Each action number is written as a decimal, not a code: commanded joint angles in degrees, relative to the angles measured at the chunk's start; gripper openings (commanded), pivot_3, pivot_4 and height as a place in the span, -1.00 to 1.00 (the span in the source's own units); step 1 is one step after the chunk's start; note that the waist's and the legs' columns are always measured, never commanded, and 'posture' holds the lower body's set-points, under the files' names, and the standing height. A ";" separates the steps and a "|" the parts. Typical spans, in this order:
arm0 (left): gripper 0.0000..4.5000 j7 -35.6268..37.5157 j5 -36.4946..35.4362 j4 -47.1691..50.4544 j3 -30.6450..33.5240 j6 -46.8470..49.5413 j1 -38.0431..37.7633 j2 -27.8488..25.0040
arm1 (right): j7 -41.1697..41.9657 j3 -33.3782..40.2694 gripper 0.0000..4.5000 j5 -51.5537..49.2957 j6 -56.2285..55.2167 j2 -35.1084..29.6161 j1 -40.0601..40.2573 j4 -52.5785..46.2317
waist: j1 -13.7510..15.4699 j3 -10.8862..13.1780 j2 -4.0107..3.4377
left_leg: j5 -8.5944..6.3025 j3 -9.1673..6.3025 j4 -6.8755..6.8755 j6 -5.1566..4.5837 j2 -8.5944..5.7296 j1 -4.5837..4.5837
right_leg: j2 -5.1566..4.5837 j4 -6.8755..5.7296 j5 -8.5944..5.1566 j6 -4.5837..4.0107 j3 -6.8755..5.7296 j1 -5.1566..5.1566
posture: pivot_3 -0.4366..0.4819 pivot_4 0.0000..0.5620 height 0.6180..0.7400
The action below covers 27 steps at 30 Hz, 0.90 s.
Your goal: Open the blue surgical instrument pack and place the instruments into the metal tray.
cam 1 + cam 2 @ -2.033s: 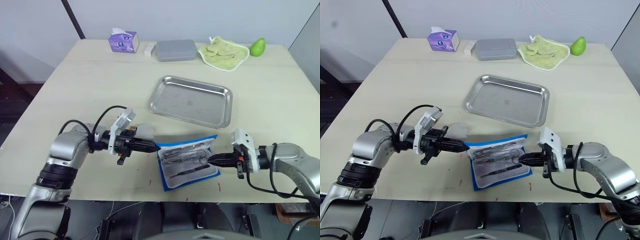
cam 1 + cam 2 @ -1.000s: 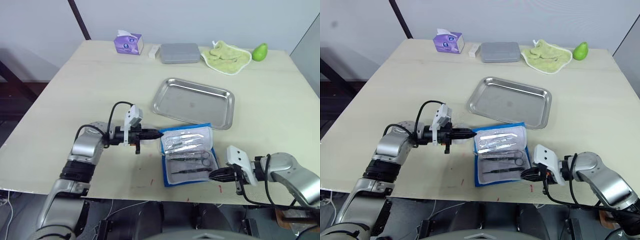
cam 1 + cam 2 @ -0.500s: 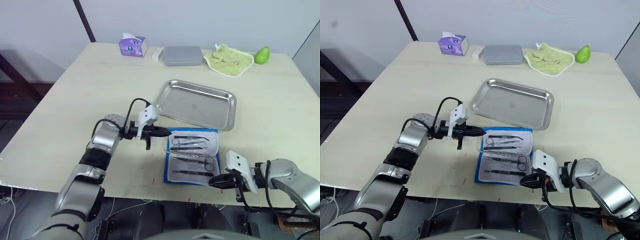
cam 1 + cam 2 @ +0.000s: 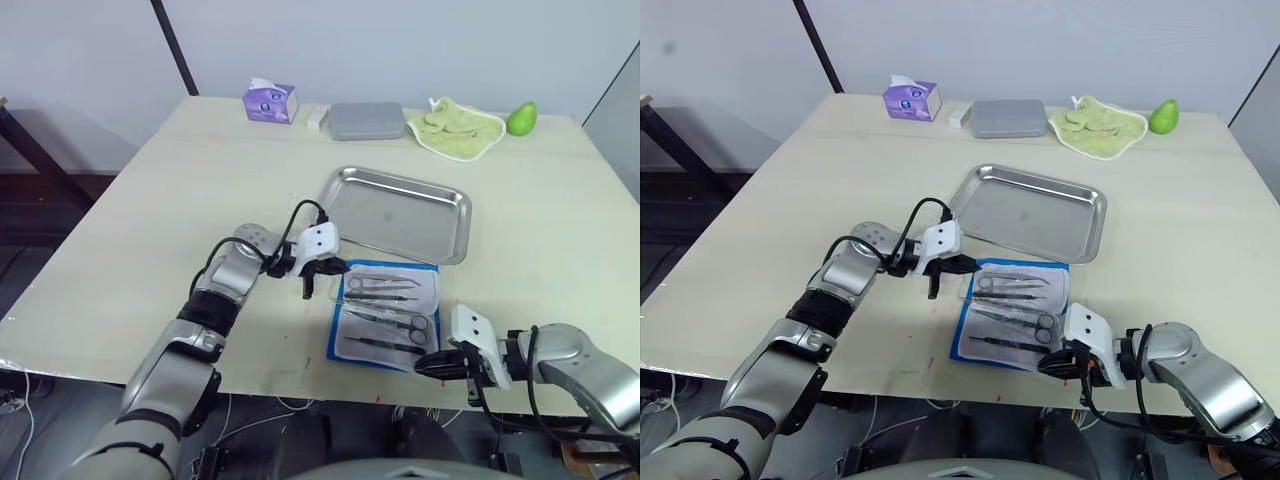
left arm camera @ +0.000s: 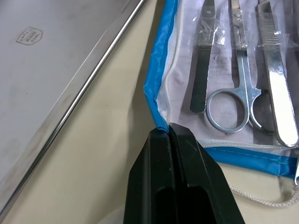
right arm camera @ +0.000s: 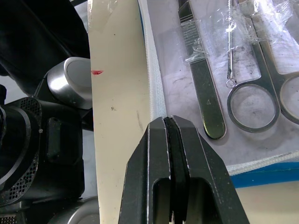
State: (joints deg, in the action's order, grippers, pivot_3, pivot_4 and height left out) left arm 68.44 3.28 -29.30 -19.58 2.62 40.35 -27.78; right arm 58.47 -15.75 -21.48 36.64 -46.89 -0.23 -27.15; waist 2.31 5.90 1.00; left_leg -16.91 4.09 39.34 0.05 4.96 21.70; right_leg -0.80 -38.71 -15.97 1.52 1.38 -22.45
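Bright, even overhead light; soft shadows on the table [image 4: 150, 200]; metal tray [image 4: 395, 212] glints mildly.

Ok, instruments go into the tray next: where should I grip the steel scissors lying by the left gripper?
Probably take the silvery steel scissors across the narrow shank just beyond the finger rings, from straight above, jaws crosswise. They lie flat in the open bright-blue fabric pack, neighbours close on both sides.

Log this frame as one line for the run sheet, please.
pack: blue surgical instrument pack lying open | instruments: inside pack | metal tray: no instruments | left gripper: shut at pack corner | right gripper: shut at pack edge
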 commanded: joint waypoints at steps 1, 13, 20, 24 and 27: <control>-1.00 -0.86 0.95 -2.45 0.35 1.62 -1.41 -0.90 | -0.59 -0.95 -0.98 0.51 0.51 0.32 0.85 1.03 | -0.04 0.00 0.00 | 0.00 0.00 0.00 0.00 0.00 0.00 | 0.00 0.00 0.00 0.00 0.00 0.00 | -0.05 -0.47 1.00; 0.23 0.74 -4.52 2.41 6.26 3.28 -3.92 -4.48 | -0.78 1.02 -1.00 -0.65 0.52 0.74 0.00 1.58 | -1.50 0.11 -0.02 | 0.00 0.00 -0.10 0.00 0.01 0.08 | 0.03 -0.03 -0.08 -0.04 0.04 -0.16 | -0.05 -0.47 1.00; 0.36 5.20 -13.69 9.03 13.25 7.39 -7.61 -8.32 | -1.57 2.47 -1.00 -2.78 2.24 1.13 -1.16 -0.01 | -1.56 0.84 0.01 | -0.01 0.04 -0.12 0.00 0.02 0.16 | 0.03 -0.04 -0.08 -0.04 0.07 -0.27 | -0.05 -0.47 1.00; 0.36 8.85 -23.71 16.20 19.85 13.04 -12.65 -10.77 | -2.10 3.83 -1.00 -4.30 1.79 2.25 -1.78 -0.28 | -1.81 1.14 0.17 | -0.01 0.05 -0.12 0.00 0.03 0.24 | 0.03 -0.06 -0.08 -0.04 0.08 -0.37 | -0.05 -0.47 1.00; 0.36 9.55 -31.94 22.83 26.11 17.27 -17.96 -11.66 | -1.95 6.51 -1.00 -6.11 -0.82 3.66 -1.71 -1.30 | -2.30 1.32 0.20 | 0.00 0.14 -0.12 0.01 0.09 0.50 | 0.03 -0.14 -0.08 -0.04 0.18 -0.71 | -0.05 -0.47 1.00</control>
State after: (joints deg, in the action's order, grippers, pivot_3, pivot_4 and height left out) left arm 77.20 -23.51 -10.62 2.59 18.95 22.91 -39.39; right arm 56.67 -11.81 -25.83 37.50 -43.84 -1.58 -26.41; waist 0.01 7.22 1.20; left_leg -16.91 4.22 39.22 0.06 5.04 22.26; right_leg -0.77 -38.84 -16.05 1.48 1.55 -23.21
